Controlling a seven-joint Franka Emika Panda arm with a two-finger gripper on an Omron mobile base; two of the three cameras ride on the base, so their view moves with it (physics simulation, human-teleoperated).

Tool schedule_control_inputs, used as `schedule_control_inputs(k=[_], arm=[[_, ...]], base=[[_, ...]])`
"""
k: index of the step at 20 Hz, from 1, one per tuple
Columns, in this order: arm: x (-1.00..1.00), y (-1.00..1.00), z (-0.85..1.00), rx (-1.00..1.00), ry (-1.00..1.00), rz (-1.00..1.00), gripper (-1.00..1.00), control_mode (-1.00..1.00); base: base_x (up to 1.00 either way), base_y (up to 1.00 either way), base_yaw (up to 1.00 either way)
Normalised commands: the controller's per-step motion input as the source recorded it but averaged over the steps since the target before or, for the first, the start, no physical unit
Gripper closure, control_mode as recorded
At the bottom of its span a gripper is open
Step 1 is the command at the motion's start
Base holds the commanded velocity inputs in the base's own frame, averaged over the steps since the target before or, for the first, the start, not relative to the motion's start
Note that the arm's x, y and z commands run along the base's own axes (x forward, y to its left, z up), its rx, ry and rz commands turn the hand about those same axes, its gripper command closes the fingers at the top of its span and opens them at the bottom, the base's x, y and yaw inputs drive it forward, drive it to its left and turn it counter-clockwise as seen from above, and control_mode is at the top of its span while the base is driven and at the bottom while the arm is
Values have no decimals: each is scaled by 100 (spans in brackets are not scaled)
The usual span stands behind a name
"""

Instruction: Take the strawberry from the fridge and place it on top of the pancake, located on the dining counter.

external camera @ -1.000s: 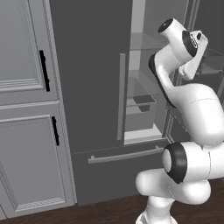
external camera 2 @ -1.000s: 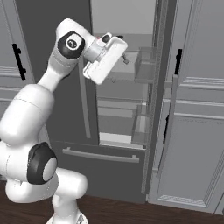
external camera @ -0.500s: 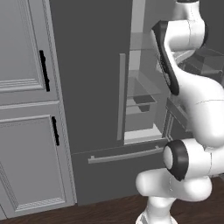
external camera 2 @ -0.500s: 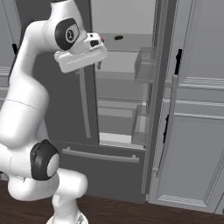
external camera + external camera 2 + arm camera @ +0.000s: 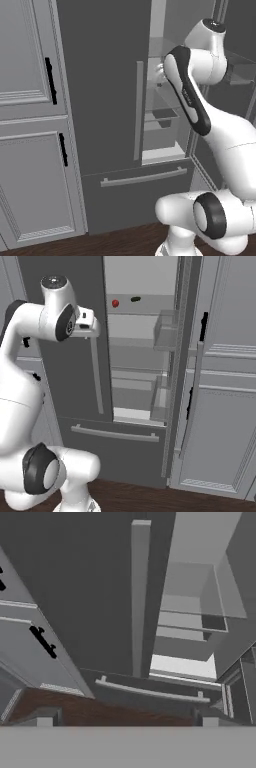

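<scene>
The fridge (image 5: 65, 386) stands with its right door swung open, pale interior and glass shelves exposed, while the white arm (image 5: 200, 107) folds high in front of the closed left door. The strawberry (image 5: 115, 303) sits on the upper shelf inside the fridge, just left of a small dark item (image 5: 135, 299) on the same shelf, well clear of the gripper (image 5: 86, 323), which hangs outside the fridge beside the top of the left door's bar handle (image 5: 96, 376).

The risk from here looks plain: the hand must swing round the edge of the closed door to reach that shelf, and a wide elbow could clip the handle or the door bin (image 5: 165, 331) on the open door. A careless approach might also nudge the berry, which would likely roll, or close on the dark item instead.

The right base view alone gives the berry and its dark neighbour. The left base view has the arm across the opening, with a lower drawer (image 5: 165, 116) of the fridge behind it. The hand view looks down the left door's handle (image 5: 139, 597) to the freezer drawer pull (image 5: 150, 689) and wood floor (image 5: 75, 709); its two finger tips (image 5: 45, 722) stand wide apart, released and empty.
</scene>
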Motion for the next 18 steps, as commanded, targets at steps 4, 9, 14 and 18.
schedule_control_inputs(k=[4, 9, 14, 18], arm=[[69, 39, 0, -7, -11, -6, -100, -100], [83, 26, -4, -5, 0, -15, -100, -100], [64, -3, -1, 8, -1, -16, -100, -100], [47, -6, -23, 0, 0, -20, -100, -100]], base=[[0, 0, 0], [0, 0, 0], [0, 0, 0], [0, 0, 0]])
